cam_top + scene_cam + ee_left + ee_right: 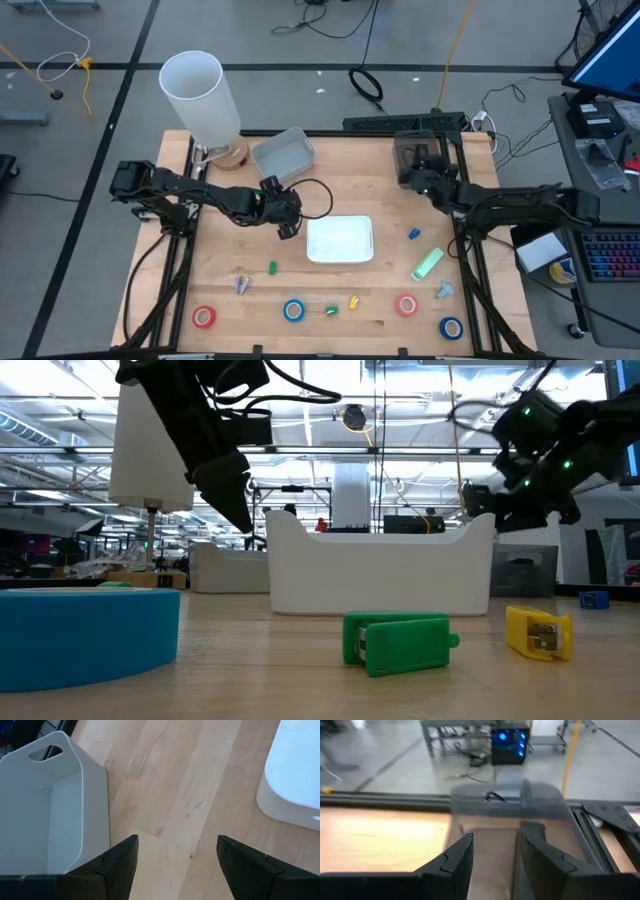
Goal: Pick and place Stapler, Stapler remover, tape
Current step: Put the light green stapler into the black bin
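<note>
Two red tape rolls (204, 317) (406, 304) and two blue ones (293, 310) (451, 327) lie flat along the table's near edge. A pale green stapler (427, 264) lies right of the white tray (340, 240). Small green (395, 643) and yellow (538, 632) pieces lie near the front. A grey stapler remover (242, 284) lies at the near left. My left gripper (287, 228) (177, 845) hangs open over bare wood between the tray and a white bin (45, 815). My right gripper (412, 162) (495, 842) is open, raised at the dark bin (510, 802), holding nothing.
A tall white cylinder (200, 95) stands at the far left corner beside the white bin (283, 153). A small blue piece (414, 234), a light blue one (444, 290) and a green one (272, 267) lie loose on the wood. Black frame rails (470, 270) run along both sides.
</note>
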You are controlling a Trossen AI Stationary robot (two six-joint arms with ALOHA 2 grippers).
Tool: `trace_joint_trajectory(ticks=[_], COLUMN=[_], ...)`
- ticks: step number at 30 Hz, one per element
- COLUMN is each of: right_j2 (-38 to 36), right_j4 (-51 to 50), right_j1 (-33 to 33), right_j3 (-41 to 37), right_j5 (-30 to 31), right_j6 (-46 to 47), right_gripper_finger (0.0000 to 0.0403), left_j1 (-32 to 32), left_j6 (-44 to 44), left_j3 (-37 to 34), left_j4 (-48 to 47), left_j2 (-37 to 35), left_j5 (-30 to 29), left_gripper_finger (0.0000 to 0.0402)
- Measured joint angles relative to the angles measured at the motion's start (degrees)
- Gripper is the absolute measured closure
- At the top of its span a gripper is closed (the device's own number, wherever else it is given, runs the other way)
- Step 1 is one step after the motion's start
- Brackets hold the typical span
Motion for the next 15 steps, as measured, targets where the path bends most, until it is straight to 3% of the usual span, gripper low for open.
trace_joint_trajectory(ticks=[3, 7, 11, 15], right_j2=[-4.7, -11.1, -16.5, -21.2], right_j4=[0.0, 0.0, -0.4, -3.5], right_j1=[1.8, 4.7, 7.2, 8.7], right_j3=[0.0, 0.0, 0.0, 0.0], right_j5=[-1.3, -8.4, -19.7, -35.3], right_j6=[-2.7, -6.8, -13.2, -19.4], right_gripper_finger=[0.0261, 0.0271, 0.0279, 0.0289], left_j1=[-0.5, -1.7, -4.1, -7.5], left_j6=[-0.1, -0.3, -1.3, -2.6], left_j3=[0.0, 0.0, 0.0, 0.0], left_j4=[0.0, 0.0, 0.0, 0.1], left_j2=[0.0, 0.0, 0.0, 0.0], left_j5=[0.0, 0.0, 0.0, -0.1], left_gripper_finger=[0.0133, 0.0133, 0.0133, 0.0133])
